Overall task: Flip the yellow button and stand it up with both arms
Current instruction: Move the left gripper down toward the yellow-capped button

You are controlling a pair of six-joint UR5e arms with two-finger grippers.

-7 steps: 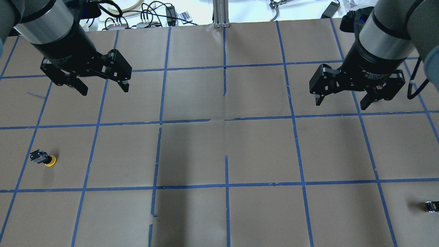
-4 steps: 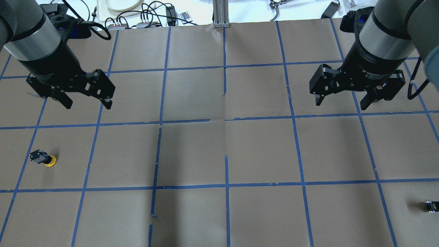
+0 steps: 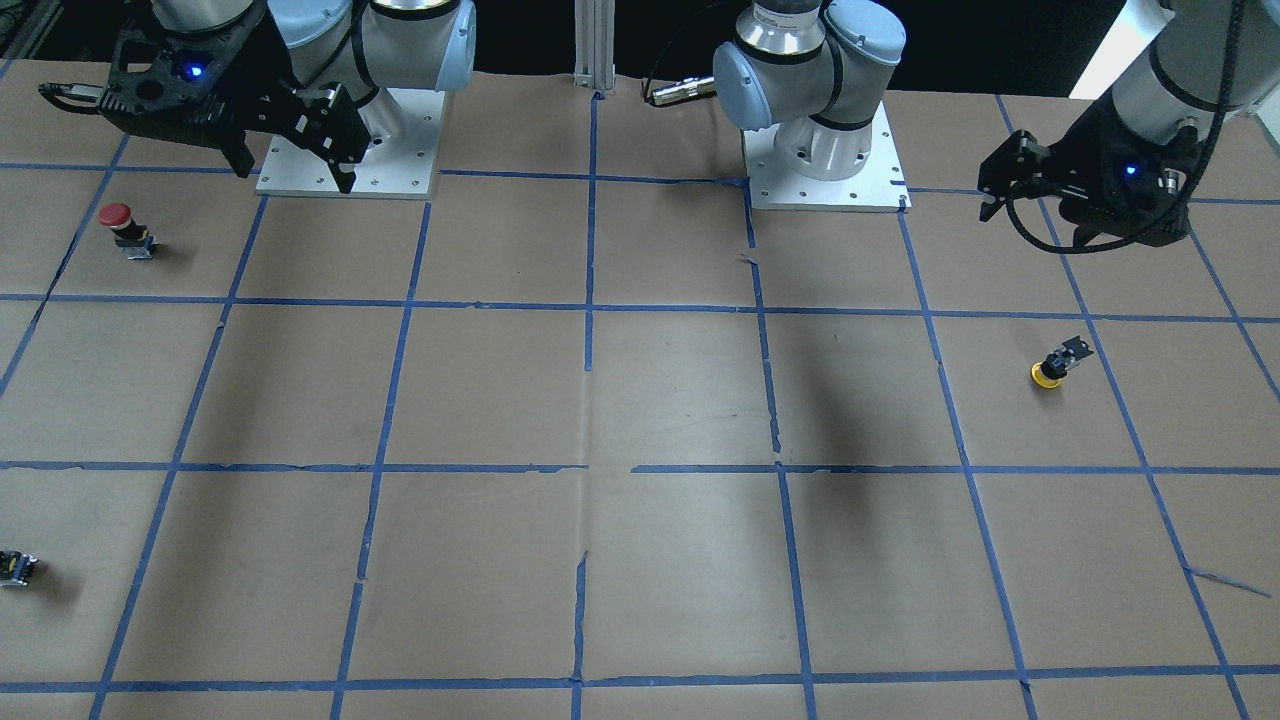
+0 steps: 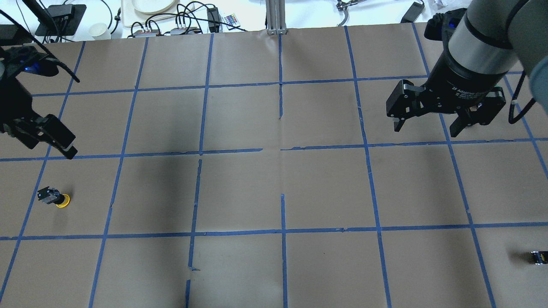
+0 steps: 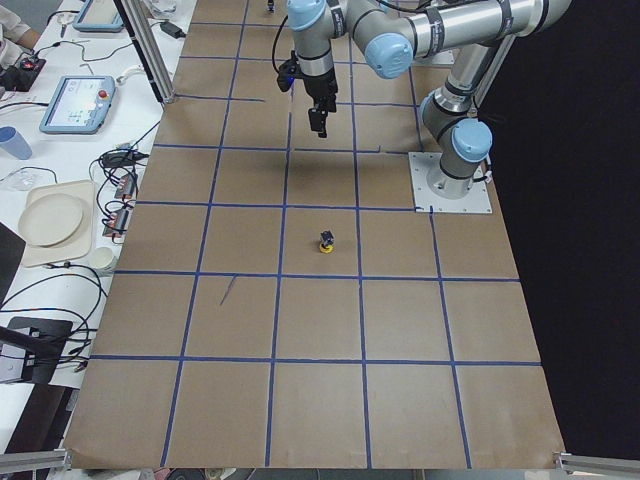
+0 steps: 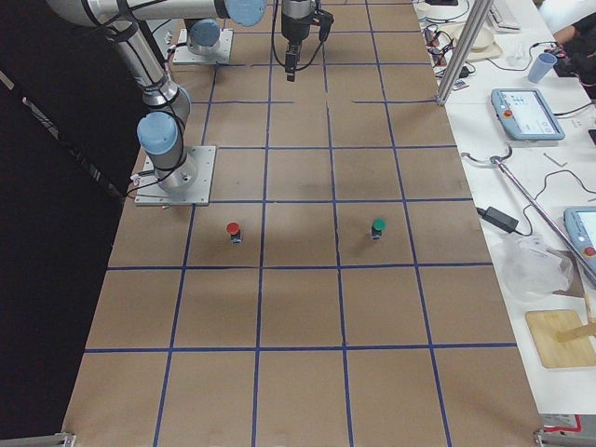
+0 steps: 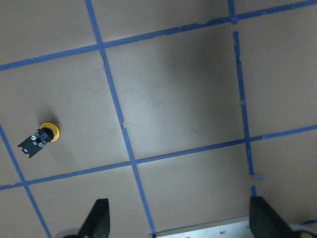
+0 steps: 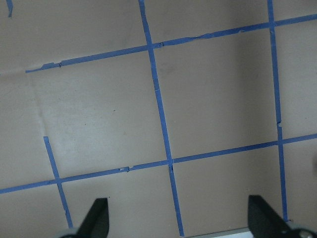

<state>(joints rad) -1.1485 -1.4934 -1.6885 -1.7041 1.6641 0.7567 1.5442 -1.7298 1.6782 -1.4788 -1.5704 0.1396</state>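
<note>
Finds the yellow button [image 4: 58, 198] lying on its side, long axis flat, at the left of the tabletop [image 4: 274, 184], below and aside of the left pincer [image 7: 181, 219], spread wide and empty. Leaves the right pincer [image 4: 427, 127], equally wide and empty, well apart. Since a second ago, has the left pincer swung outward, nearer the button.

Button [image 7: 39, 139] near left hand [image 7: 178, 210]

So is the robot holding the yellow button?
No, the yellow button rests alone on the table, apart from the open left hand, which has nothing in it.
</note>
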